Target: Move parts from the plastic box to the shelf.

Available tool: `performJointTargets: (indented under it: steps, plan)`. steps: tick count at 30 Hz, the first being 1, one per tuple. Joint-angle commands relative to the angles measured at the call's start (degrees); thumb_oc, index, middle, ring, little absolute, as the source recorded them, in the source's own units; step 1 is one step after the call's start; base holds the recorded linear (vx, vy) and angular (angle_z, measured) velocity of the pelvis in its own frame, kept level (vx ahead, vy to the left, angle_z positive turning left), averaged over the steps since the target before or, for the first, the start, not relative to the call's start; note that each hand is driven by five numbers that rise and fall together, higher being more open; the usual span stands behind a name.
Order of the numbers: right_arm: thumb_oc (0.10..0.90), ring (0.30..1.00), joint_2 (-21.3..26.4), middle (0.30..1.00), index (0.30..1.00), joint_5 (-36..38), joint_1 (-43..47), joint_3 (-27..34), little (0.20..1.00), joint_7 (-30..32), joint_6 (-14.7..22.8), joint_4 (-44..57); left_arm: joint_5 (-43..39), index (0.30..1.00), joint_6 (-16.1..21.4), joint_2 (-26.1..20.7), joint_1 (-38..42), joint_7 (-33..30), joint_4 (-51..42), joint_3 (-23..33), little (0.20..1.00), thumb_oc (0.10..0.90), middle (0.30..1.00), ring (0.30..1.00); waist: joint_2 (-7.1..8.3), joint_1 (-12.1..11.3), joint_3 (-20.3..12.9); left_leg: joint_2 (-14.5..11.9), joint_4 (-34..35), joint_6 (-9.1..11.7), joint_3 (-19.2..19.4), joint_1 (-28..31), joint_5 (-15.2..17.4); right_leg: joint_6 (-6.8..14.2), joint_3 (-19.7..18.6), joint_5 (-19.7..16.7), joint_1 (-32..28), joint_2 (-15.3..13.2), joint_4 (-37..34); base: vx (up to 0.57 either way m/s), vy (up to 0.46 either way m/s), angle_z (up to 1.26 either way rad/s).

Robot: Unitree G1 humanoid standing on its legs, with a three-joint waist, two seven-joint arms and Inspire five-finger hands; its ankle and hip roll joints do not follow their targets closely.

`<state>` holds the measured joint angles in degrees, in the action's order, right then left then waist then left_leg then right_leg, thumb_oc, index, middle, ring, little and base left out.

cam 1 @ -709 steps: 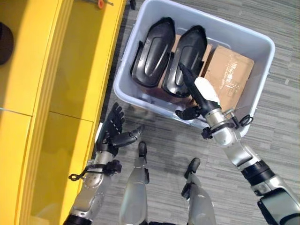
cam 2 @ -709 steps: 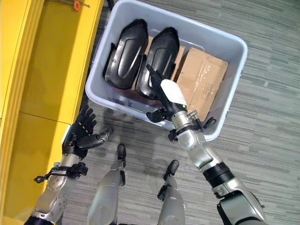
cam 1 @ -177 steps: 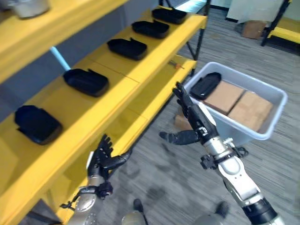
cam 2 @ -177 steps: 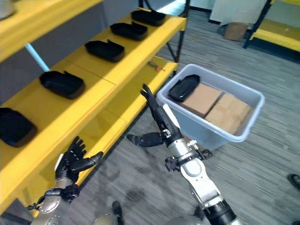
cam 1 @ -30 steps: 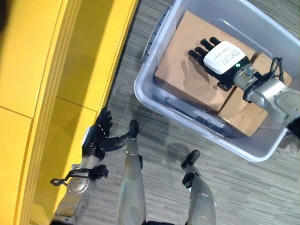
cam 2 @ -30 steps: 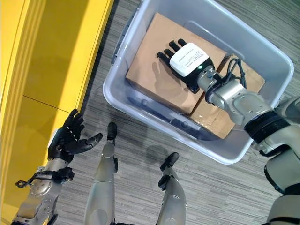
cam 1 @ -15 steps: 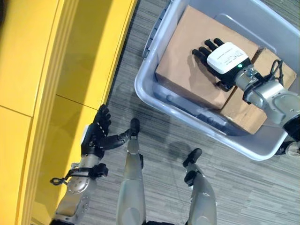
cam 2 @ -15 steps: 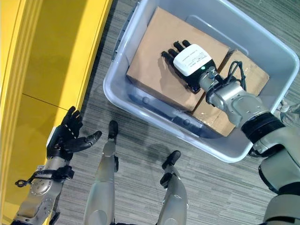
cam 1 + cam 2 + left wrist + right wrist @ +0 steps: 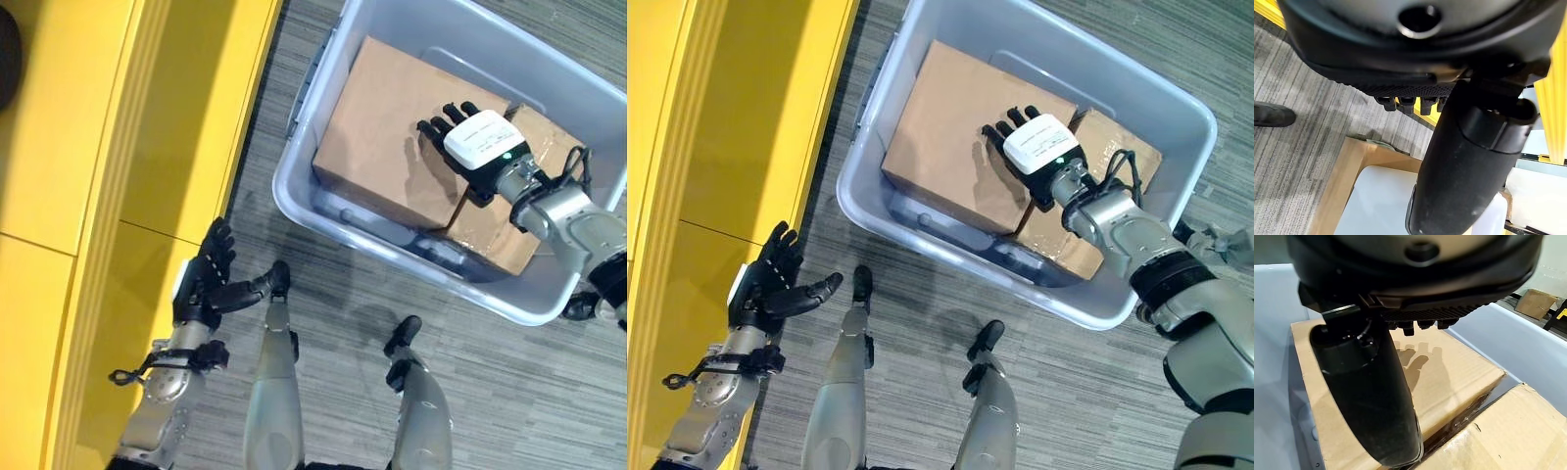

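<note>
The right robot hand (image 9: 474,143), fingers straight and holding nothing, hovers over a cardboard box (image 9: 392,137) inside the plastic box (image 9: 411,34). The left robot hand (image 9: 204,284) hangs open and empty beside the yellow shelf (image 9: 108,137).

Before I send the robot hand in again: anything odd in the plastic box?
Yes: the plastic box shows just two cardboard boxes, the larger beside the smaller; no black parts visible. The right robot hand hovers open above them.
</note>
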<state>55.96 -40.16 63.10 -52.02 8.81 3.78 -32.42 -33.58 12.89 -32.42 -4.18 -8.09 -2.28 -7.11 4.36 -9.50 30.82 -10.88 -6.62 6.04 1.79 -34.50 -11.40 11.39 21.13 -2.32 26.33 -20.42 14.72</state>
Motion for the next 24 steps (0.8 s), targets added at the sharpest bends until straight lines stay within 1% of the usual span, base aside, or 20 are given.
performJointTargets:
  steps: [1, 8, 17, 24]
  plan:
    - [0.9, 1.0, 2.05, 1.0, 1.0, 2.86, 4.89, 3.72, 1.0, 3.51, -0.81, 0.05, -0.59, 1.0, 4.0, 0.55, 1.81, 0.79, -4.21, -0.46, 1.0, 0.9, 1.0, 1.0, -0.55, 0.67, -1.02, -5.81, 0.36, 4.4, 2.7, 6.4, 3.19, 1.16, 0.66, -2.53, -4.32, -0.68, -2.27, 0.0, 0.0, 0.0]
    - [0.9, 1.0, 1.26, 1.0, 1.0, 3.33, 4.49, 4.37, 1.0, 3.42, -0.88, -0.16, -0.39, 1.0, 3.86, 0.68, 2.55, 0.87, -3.97, -0.29, 1.0, 0.9, 1.0, 1.0, -0.66, 1.11, -1.02, -5.58, 1.27, 4.44, 3.6, 9.16, 3.07, 1.51, 0.16, -3.74, -6.8, -0.95, -4.46, -0.01, 0.013, -0.04]
    - [0.9, 1.0, 0.89, 1.0, 1.0, 4.72, 2.25, 7.63, 1.0, 4.42, -1.24, -0.04, -0.42, 1.0, 3.76, 1.61, 4.16, 0.99, -3.25, -1.05, 1.0, 0.9, 1.0, 1.0, -0.95, 2.25, -1.03, -4.7, 2.72, 4.27, 5.09, 11.78, 2.99, 2.11, -0.38, -5.85, -9.48, -1.6, -8.19, -0.01, 0.017, -0.04]
    - [0.9, 1.0, 1.19, 1.0, 1.0, 4.89, 1.16, 9.17, 1.0, 4.71, -1.22, 1.07, -0.44, 1.0, 3.77, 2.0, 4.54, 0.88, -2.83, -0.96, 1.0, 0.9, 1.0, 1.0, -1.06, 3.03, -1.03, -4.26, 2.64, 4.1, 5.8, 12.26, 3.0, 2.37, -0.65, -6.93, -10.08, -2.34, -9.26, 0.0, 0.018, -0.06]
